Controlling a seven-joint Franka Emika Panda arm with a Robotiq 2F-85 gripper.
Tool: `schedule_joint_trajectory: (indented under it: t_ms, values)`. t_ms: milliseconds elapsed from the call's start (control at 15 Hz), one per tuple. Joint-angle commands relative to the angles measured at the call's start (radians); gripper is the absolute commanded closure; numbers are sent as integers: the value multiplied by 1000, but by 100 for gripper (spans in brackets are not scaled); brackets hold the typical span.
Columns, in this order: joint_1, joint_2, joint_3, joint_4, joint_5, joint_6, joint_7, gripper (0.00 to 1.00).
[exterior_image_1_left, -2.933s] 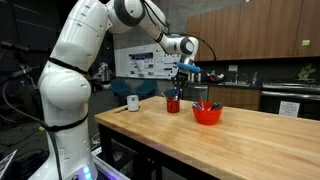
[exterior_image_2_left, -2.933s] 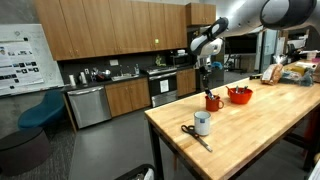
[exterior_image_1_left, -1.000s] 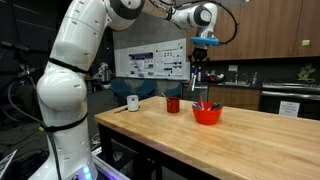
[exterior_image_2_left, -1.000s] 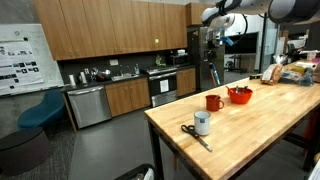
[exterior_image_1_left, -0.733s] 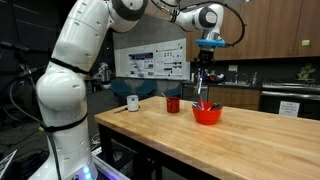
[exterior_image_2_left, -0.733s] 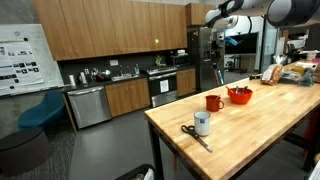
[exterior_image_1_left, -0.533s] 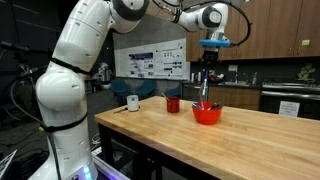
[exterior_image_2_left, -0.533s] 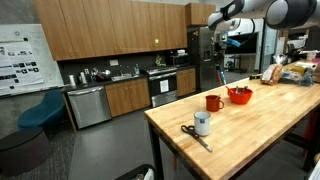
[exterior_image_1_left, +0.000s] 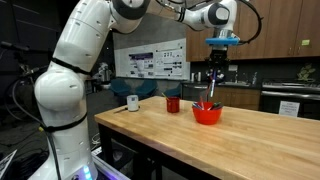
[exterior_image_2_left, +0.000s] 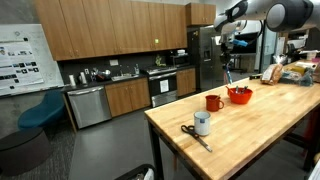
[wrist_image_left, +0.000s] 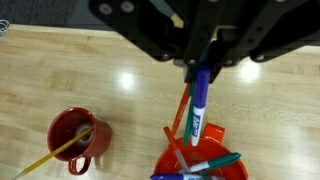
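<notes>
The arm (exterior_image_1_left: 120, 12) reaches high from its white base, elbow up, and its wrist points straight down over the far end of the surface (exterior_image_1_left: 190, 140). The fingers (wrist_image_left: 186, 60) pinch the top of a blue marker (wrist_image_left: 200, 100), which hangs upright with its tip down. In both exterior views the marker (exterior_image_1_left: 212, 86) hangs in the air just above the red bowl (exterior_image_1_left: 207, 116), its tip near the other markers standing in it.

In the wrist view the bowl (wrist_image_left: 226, 136) lies right below, and the red mug (wrist_image_left: 75, 140) with a pencil (wrist_image_left: 55, 155) stands apart to one side, with bare wood between them. In an exterior view the bowl (exterior_image_2_left: 240, 97) and mug (exterior_image_2_left: 213, 102) sit near the surface's kitchen-side edge. A white cup (exterior_image_2_left: 203, 123) and scissors (exterior_image_2_left: 192, 133) lie well apart from them, towards the near end.

The surface is pale butcher-block wood. Behind it stand wooden cabinets (exterior_image_2_left: 100, 30), a counter with a dishwasher (exterior_image_2_left: 87, 105), and a poster (exterior_image_1_left: 150, 62) on the wall.
</notes>
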Motion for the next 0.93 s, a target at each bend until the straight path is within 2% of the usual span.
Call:
schedule_joint_trajectory:
  t_ms: [0, 467, 867]
  values:
    - [-15, 17, -18, 28, -6, 2, 21, 97]
    - [-28, 31, -37, -15, 12, 48, 23, 97]
    - [-41, 15, -43, -100, 24, 152, 23, 97]
